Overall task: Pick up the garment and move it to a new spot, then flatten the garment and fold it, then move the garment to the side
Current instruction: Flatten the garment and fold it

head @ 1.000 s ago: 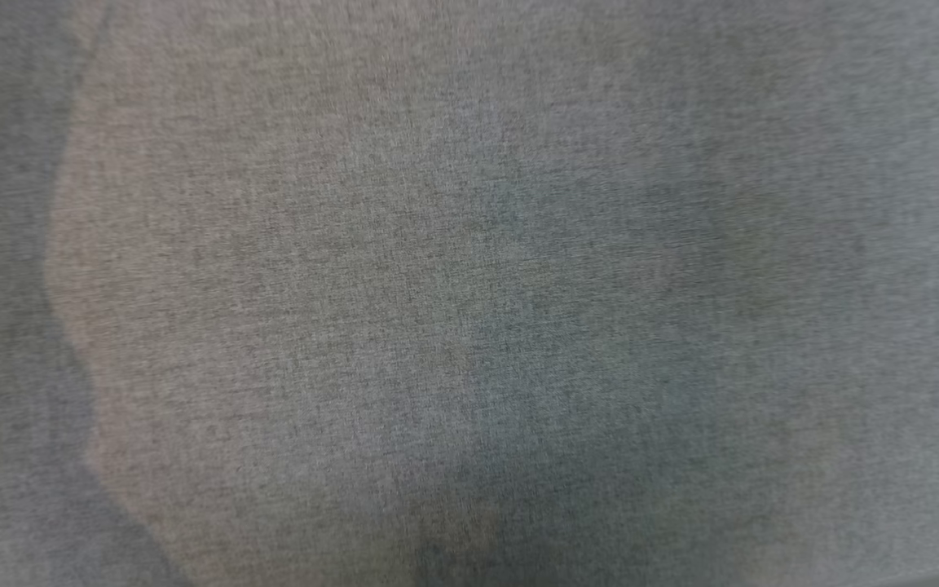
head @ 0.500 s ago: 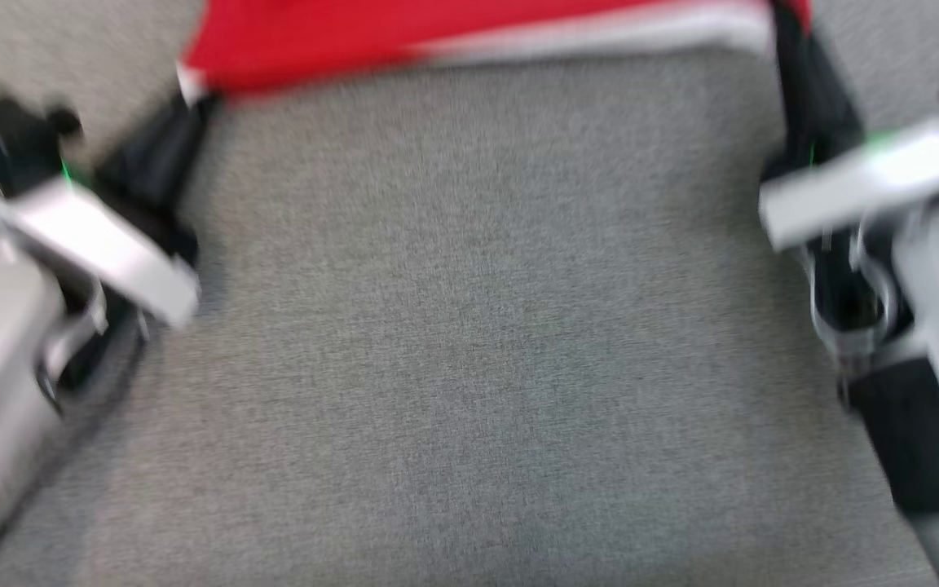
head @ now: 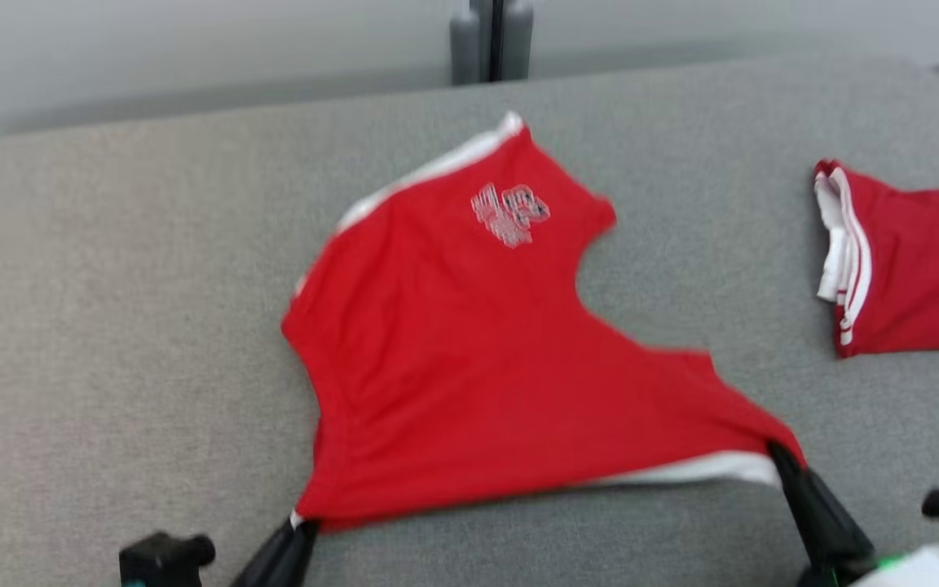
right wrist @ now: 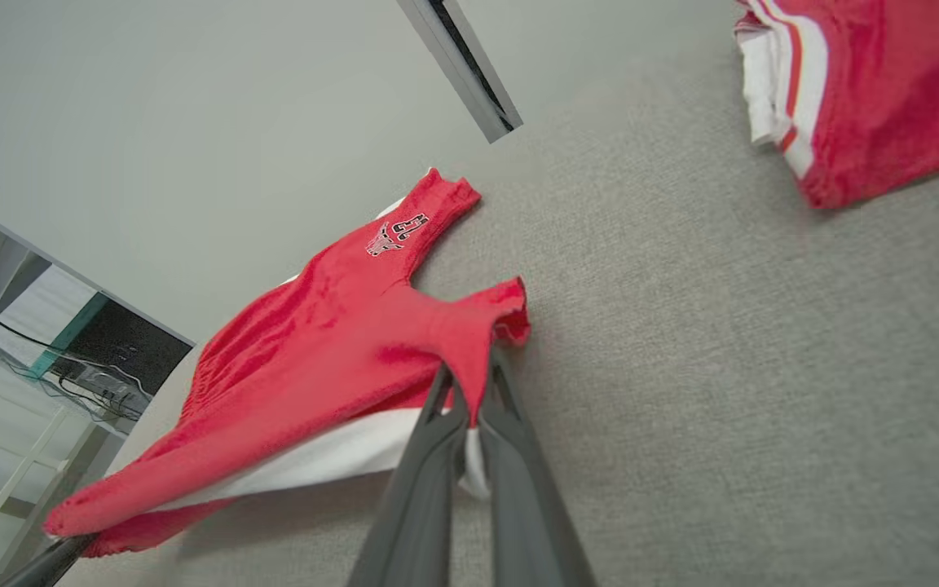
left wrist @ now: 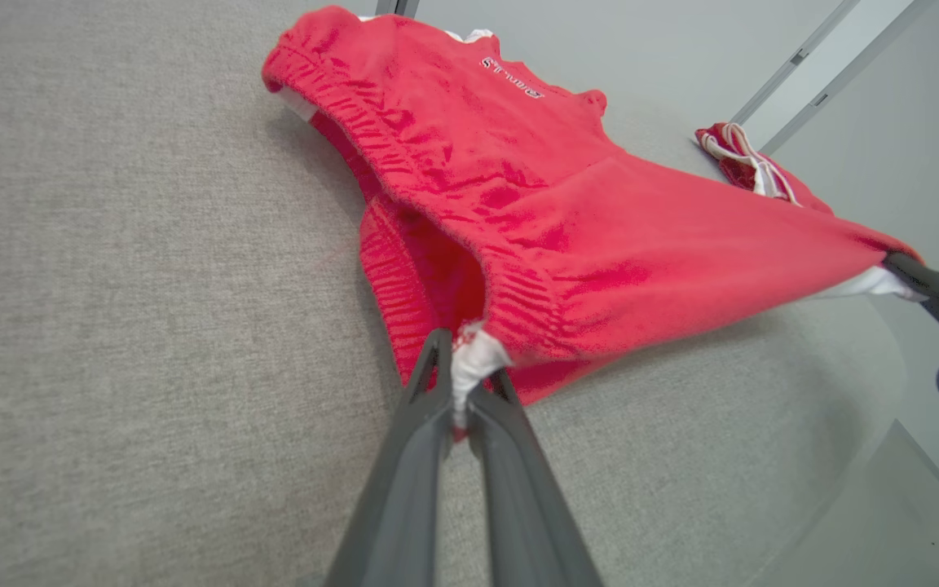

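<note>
Nearest the camera, the left gripper (left wrist: 465,383) is seen clenched on a white-trimmed corner of the red shorts with white side panels (head: 453,350), the cloth pinched between its two long dark fingers. At the other end of the same near edge, the right gripper (right wrist: 469,399) is likewise clamped tight on red and white fabric. The white-panelled side edge of the shorts is drawn taut between the two grips and is held slightly off the grey woven fabric table top (head: 111,326), with a shadow cast beneath it in the left wrist view. Farther out, the rest of the garment is spread across the middle of the table, its farther leg end resting on the cloth surface and pointing away from the robot. A small white-and-black print (head: 510,214) is carried near the end of the farther leg; what look like two figures over an emblem are made out in the right wrist view, but the lettering is too small and blurred to be read with certainty. Well apart from the shorts, towards the robot's right, a second red garment with white stripes (head: 910,269) is laid folded on the same surface. Beyond the table's far edge, a grey upright post (head: 490,41) is set against a pale grey wall (head: 192,57).
</note>
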Controlling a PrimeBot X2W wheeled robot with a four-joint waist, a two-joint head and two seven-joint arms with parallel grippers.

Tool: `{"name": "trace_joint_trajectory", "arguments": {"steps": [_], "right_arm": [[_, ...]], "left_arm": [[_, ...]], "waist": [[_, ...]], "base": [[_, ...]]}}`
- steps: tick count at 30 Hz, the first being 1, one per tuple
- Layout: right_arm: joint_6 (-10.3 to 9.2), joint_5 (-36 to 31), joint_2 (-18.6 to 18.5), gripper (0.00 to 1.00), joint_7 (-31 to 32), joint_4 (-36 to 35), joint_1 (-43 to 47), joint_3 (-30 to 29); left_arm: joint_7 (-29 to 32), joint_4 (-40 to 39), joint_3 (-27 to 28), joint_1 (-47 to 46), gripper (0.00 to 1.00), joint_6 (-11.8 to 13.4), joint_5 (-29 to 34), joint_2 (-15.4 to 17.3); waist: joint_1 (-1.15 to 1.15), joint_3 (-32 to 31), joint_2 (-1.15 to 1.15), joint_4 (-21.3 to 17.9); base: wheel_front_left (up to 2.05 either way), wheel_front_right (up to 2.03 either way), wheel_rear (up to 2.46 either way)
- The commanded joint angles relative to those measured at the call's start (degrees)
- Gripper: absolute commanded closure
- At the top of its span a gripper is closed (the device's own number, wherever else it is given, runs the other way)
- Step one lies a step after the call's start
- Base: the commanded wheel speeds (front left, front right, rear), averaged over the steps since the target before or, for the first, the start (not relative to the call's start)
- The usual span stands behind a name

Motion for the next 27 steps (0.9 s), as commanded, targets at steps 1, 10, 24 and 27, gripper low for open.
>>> {"name": "trace_joint_trajectory", "arguments": {"steps": [1,10,24,27], "right_arm": [[-0.01,-1.28,0.17,1.00,0.60,-2.41,3.46,-1.65],[-0.01,-5.34,4.68,1.00,6.09,-14.07,11.71,-9.54],[-0.01,-10.74,4.75,1.00,19.29,-3.14,-22.47,-10.73],[0.00,-11.79,3.96,1.00,21.80,1.99,-29.66,-10.12]], "left_arm": [[-0.22,-1.95,1.49,2.34,1.00,1.28,0.56,0.21],[-0.23,-8.65,3.67,8.12,1.00,2.41,-0.29,0.44],[7.77,-5.04,6.70,-11.90,1.00,-2.90,-3.51,-3.03],[9.58,-4.09,6.34,-16.61,1.00,-2.86,-2.90,-4.62]], "waist": [[0.00,-3.91,0.00,0.68],[0.00,-0.97,0.00,2.38],[0.00,12.93,0.00,10.27],[0.00,13.75,0.00,12.27]], "base": [[0.00,0.00,0.00],[0.00,0.00,0.00],[0.00,0.00,0.00],[0.00,0.00,0.00]]}}
